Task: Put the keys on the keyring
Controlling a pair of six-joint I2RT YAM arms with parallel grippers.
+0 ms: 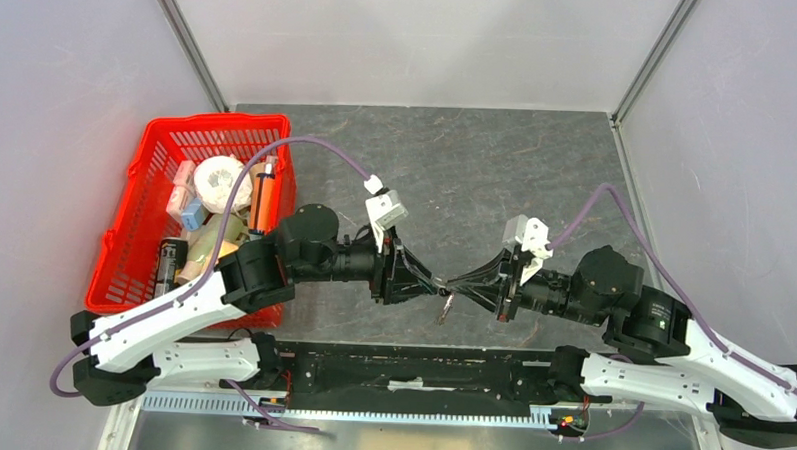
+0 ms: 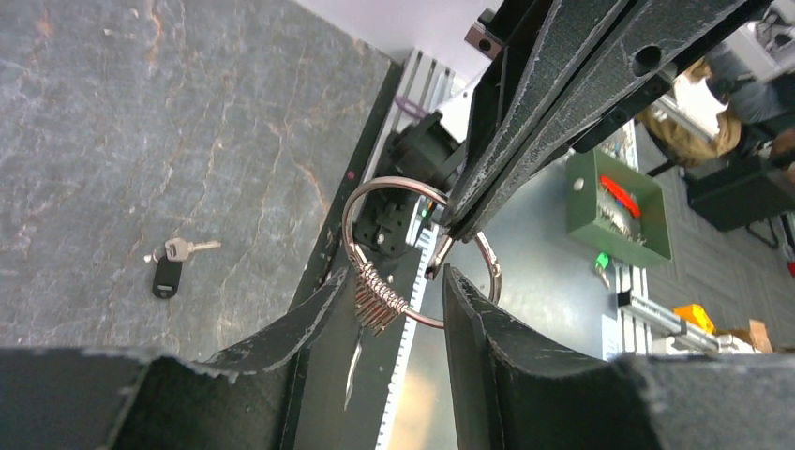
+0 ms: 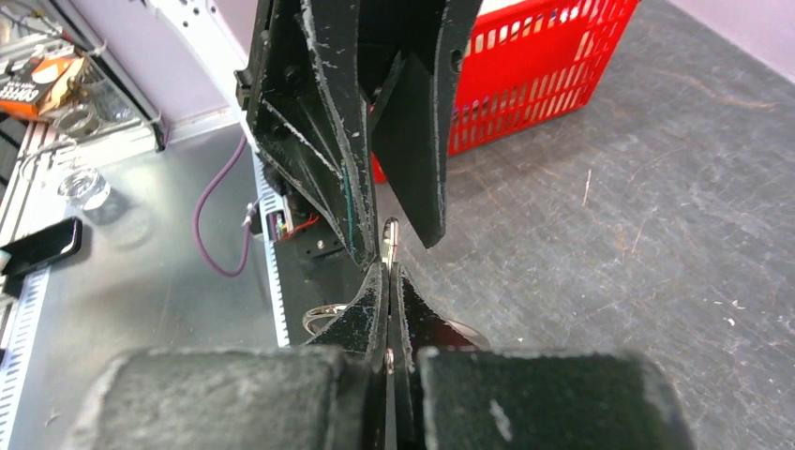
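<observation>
The keyring point(image 2: 360, 193) is a silvery wire ring held in the air between both grippers. A bunch of several silvery keys point(image 2: 377, 302) hangs on it, and it shows in the top view point(image 1: 447, 307) too. My right gripper point(image 3: 387, 267) is shut on the ring's rim point(image 3: 323, 315), reaching in from the upper right in the left wrist view point(image 2: 457, 225). My left gripper point(image 2: 394, 277) is open, its fingers on either side of the ring's lower part. A black-headed key point(image 2: 167, 277) and a silver key point(image 2: 187, 248) lie together on the table.
A red basket point(image 1: 157, 137) with a tape roll, bottles and other items stands at the table's left, beside the left arm. It also shows in the right wrist view point(image 3: 553, 56). The table's front edge and a metal rail lie just below the ring.
</observation>
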